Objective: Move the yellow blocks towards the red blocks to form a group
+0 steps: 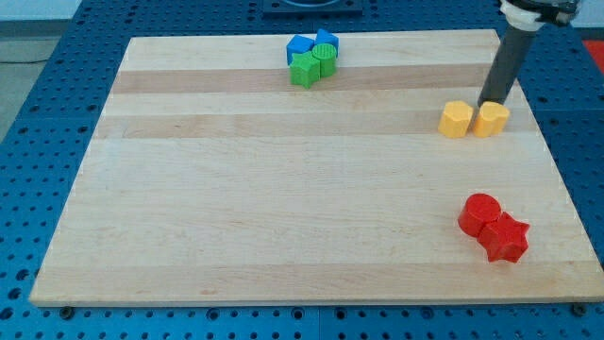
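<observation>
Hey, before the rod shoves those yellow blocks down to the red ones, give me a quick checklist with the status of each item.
1. My tip sits behind the right yellow block, on the side away from the reds: ok.
2. Left yellow block beside its partner: ok.
3. Red cylinder and red star grouped: ok.
4. Path between yellows and reds free of blocks: ok.
5. Tip touching the block: cannot tell.

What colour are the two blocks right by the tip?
Yellow, seen in the camera view; my tip sits just behind the right one.
</observation>
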Robot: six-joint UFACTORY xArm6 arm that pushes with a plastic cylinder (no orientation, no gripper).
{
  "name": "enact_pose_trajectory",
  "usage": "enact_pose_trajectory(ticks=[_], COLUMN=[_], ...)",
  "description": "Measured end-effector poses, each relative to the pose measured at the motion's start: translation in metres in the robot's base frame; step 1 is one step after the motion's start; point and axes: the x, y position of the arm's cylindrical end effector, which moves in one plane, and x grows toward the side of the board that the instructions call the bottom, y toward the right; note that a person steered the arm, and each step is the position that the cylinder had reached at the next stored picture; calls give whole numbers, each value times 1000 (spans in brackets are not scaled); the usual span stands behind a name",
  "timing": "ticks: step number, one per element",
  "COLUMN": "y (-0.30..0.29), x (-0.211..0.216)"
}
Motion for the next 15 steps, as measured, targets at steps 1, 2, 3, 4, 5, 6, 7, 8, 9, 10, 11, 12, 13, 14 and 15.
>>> enact_pose_trajectory(ticks=[1, 2, 3, 4, 5, 6, 7, 8, 9, 10, 11, 12, 13, 14, 15], y=[0, 0, -3, -22, -27, -27, -27, -27, -27, -27, -27, -20, 1, 1, -40], x=[16, 29, 42, 46, 61, 80, 98, 115, 127, 139, 126, 84, 27, -21, -25])
